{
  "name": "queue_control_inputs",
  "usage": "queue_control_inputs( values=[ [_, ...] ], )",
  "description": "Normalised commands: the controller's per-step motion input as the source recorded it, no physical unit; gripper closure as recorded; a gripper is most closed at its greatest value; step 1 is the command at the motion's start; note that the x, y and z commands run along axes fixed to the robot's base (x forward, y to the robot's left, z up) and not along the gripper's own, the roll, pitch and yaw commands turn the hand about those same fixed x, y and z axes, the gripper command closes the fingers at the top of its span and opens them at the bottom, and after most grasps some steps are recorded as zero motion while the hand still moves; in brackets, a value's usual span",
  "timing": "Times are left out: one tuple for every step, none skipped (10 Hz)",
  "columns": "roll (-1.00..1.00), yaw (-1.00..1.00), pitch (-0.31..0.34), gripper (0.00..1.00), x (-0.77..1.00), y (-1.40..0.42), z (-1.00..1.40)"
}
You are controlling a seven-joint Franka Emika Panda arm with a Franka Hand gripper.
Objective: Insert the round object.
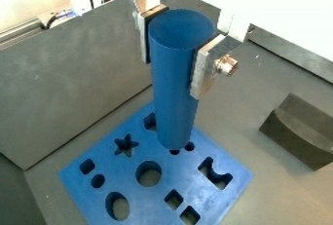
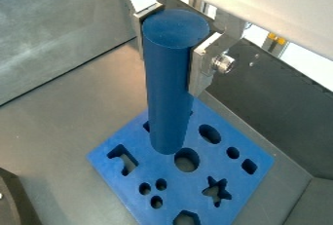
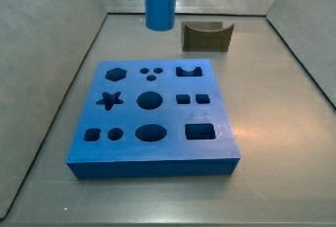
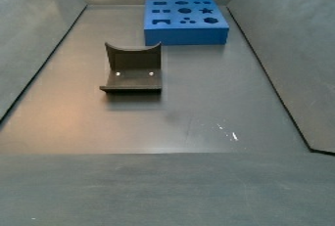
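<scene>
My gripper [image 1: 173, 54] is shut on the top of the round object [image 1: 172, 93], a long bright blue cylinder peg that hangs upright. Both wrist views show it, with the gripper [image 2: 173, 46] gripping the peg [image 2: 166, 93] between silver fingers. The peg's lower end hovers above the flat blue block with shaped holes [image 1: 235, 192], [image 2: 224, 166], near its middle. In a side view only the peg's lower part [image 3: 159, 0] shows, high above the block [image 3: 157, 148]; the gripper is out of frame there. The far side view shows the block [image 4: 183, 36], not the peg.
A dark brown notched fixture [image 3: 207, 36] stands on the grey floor beyond the block; it also shows in a side view [image 4: 132, 68] and in a wrist view [image 1: 302, 127]. Grey walls [image 3: 79, 34] enclose the floor on the sides and back.
</scene>
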Motion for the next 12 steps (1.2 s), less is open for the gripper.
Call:
queue_control_inputs(
  values=[
    [-0.05, 0.00, 0.000, 1.00, 0.00, -0.03, -0.06],
    [0.00, 0.00, -0.234, 1.00, -0.45, -0.33, -0.76],
    [0.02, 0.03, -0.116, 1.00, -0.35, -0.52, -0.98],
    [0.08, 0.00, -0.069, 1.00, -0.05, -0.52, -1.00],
    [0.11, -0.12, -0.013, 1.00, 0.09, -0.21, -1.00],
    [0.08, -0.16, 0.021, 1.00, 0.23, -0.02, -0.85],
    [0.05, -0.11, 0.060, 1.00, 0.21, 0.00, -0.62],
    [0.02, -0.05, 0.000, 1.00, 0.08, -0.05, -0.40],
    [0.00, 0.00, -0.003, 1.00, 0.01, -0.03, -0.16],
    [0.00, 0.00, 0.000, 1.00, 0.00, 0.00, -0.19],
    [0.08, 0.00, 0.000, 1.00, 0.00, -0.07, -0.23],
    [0.07, -0.05, 0.000, 1.00, 0.01, -0.15, -0.25]
  ],
)
